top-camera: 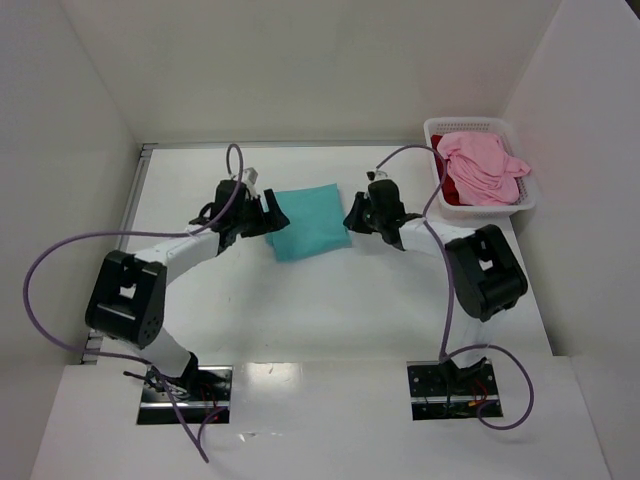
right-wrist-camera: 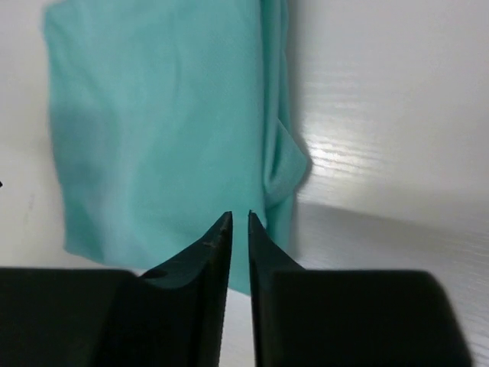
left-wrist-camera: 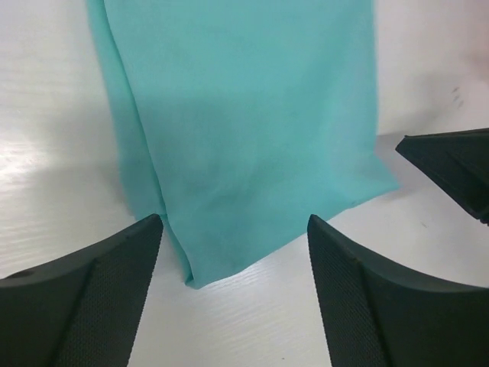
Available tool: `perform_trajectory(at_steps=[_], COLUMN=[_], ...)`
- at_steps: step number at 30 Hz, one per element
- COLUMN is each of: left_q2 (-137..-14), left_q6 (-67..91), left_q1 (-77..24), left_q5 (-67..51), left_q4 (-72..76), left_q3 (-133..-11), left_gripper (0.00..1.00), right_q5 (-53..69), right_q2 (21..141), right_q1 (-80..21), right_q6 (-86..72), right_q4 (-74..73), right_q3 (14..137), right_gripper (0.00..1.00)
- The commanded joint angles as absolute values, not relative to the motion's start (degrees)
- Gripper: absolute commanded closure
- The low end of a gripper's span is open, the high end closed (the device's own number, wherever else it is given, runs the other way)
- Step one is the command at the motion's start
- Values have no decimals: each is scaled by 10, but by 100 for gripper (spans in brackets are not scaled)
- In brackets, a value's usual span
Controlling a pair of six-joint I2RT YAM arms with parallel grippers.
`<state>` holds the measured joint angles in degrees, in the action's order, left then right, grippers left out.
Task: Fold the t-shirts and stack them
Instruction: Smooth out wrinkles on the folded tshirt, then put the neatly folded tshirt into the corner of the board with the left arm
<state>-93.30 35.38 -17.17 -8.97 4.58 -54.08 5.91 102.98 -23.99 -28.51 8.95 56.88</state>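
A teal t-shirt lies folded into a compact rectangle on the white table, between my two grippers. My left gripper sits at its left edge, open, and in the left wrist view only bare table and the teal t-shirt's corner show between the fingers. My right gripper is at the shirt's right edge. Its fingers stand a narrow slit apart, holding nothing, just short of the teal t-shirt's edge. A light pink t-shirt is heaped on a dark red one.
A white plastic basket at the table's back right corner holds the pink and dark red shirts. White walls close in the table at the back and on both sides. Purple cables loop from both arms.
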Motion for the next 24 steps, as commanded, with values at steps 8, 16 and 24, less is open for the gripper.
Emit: perform_trajectory(at_steps=[8, 16, 24], left_q2=[-1000, -1062, -1105], left_q6=[323, 345, 367], left_q1=[-125, -114, -104], left_q5=[-84, -113, -179], left_q4=[31, 72, 105], left_q3=[-595, -606, -612], left_gripper=[10, 13, 16], right_q5=[37, 42, 47], right_q2=[933, 911, 900], right_q1=[-243, -243, -243], right_q6=[-263, -258, -258], right_q4=[105, 111, 126], right_q3=[597, 572, 551], right_gripper=[55, 49, 44])
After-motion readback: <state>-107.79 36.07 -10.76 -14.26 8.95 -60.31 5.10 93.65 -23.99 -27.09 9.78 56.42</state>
